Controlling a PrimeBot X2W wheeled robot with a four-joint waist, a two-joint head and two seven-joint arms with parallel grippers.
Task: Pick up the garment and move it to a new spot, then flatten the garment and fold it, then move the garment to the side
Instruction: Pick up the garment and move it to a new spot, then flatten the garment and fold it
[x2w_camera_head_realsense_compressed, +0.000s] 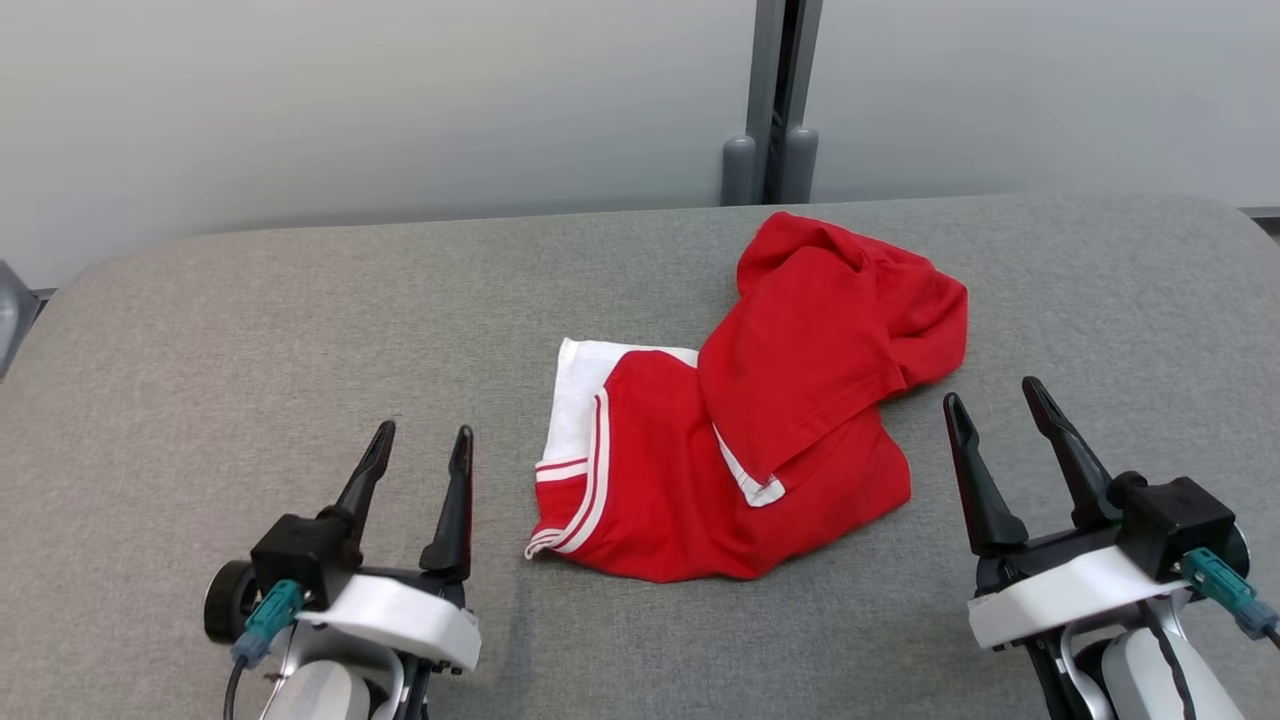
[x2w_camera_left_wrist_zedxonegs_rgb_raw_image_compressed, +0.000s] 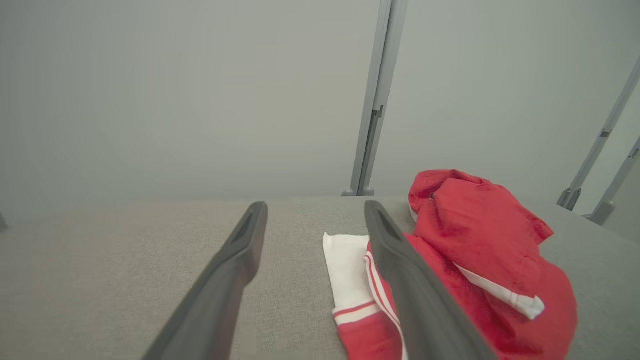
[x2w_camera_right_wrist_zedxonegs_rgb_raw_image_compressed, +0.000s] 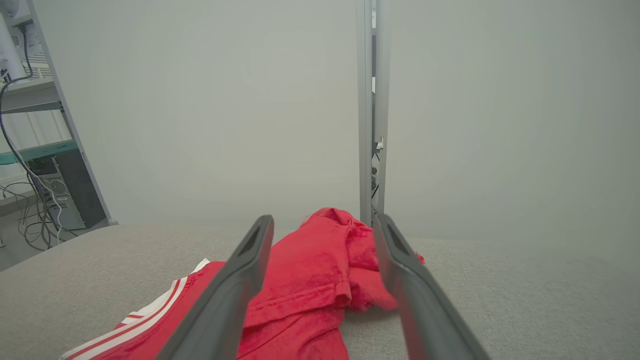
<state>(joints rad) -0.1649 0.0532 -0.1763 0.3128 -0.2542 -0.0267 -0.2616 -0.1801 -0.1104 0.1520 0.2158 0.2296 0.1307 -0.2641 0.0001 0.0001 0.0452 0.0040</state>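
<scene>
Left hand (x2w_camera_head_realsense_compressed: 424, 430): low over the near edge, left of the garment (x2w_camera_head_realsense_compressed: 690, 480). Fingers spread, pointing toward the far edge, nothing between them.

Right hand (x2w_camera_head_realsense_compressed: 991, 392): like pose on the garment's right. Fingers spread, tips near the red cloth, nothing held.

Garment: red with white striped trim, crumpled and partly doubled over. It lies mid-table, a little right of centre, bunched end toward the far edge.

Table (x2w_camera_head_realsense_compressed: 300, 330): grey fabric cover, rounded far corners. Pale wall (x2w_camera_head_realsense_compressed: 400, 100) behind it, with a grey post (x2w_camera_head_realsense_compressed: 775, 100) beyond the far edge.
</scene>
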